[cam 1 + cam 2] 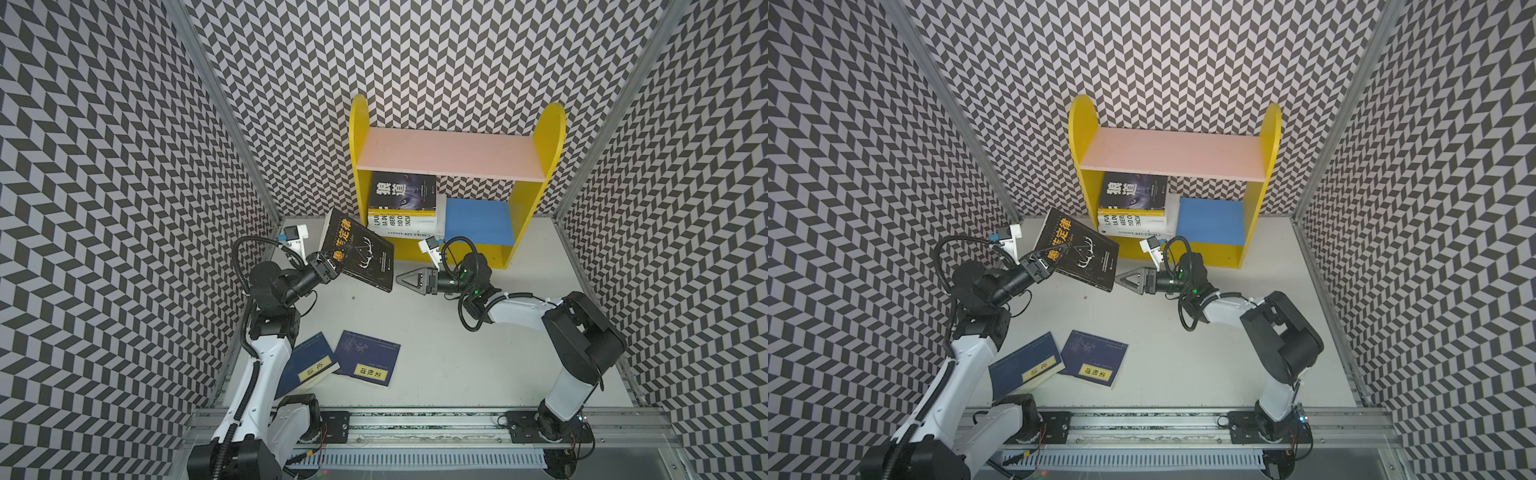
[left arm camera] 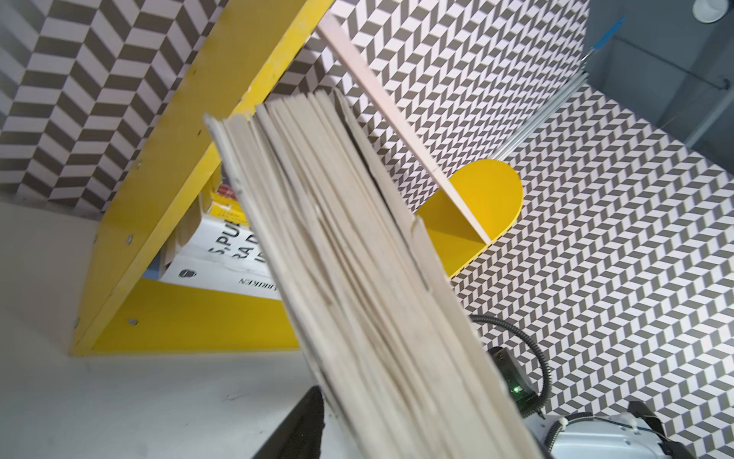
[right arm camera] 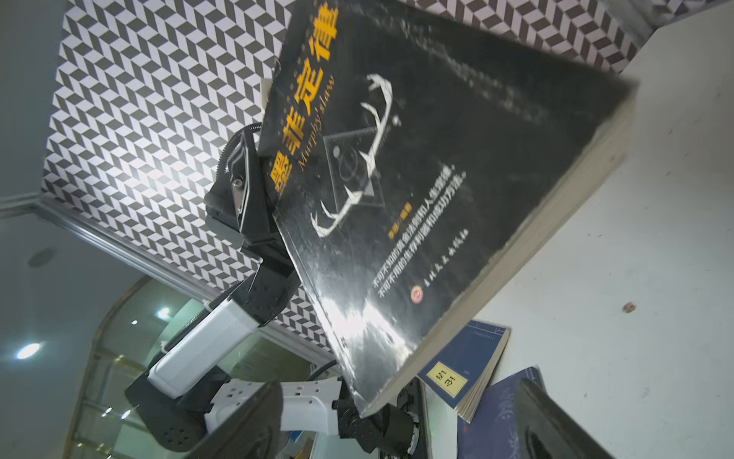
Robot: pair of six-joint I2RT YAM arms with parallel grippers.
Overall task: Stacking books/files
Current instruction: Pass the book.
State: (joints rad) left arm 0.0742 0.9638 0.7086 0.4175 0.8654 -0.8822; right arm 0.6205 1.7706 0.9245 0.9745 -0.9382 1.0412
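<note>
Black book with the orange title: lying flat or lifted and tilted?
Lifted and tilted. The left gripper clamps one edge of the black book; the right wrist view shows table beneath it.

The shelf unit (image 1: 523, 232) stands at the back of the desk (image 1: 478, 365). In its lower compartment, at the left side, a stack of books (image 1: 402, 208) lies flat. Just before the unit's left front corner, a tilted book (image 1: 365, 255) is clamped in the left hand (image 1: 328, 266). The right hand (image 1: 405, 280) hovers before the unit, just right of that book and apart from it. Well before the unit, toward its left, a left flat book (image 1: 307, 365) and a right flat book (image 1: 368, 359) lie on the desk, just beside each other.
</note>
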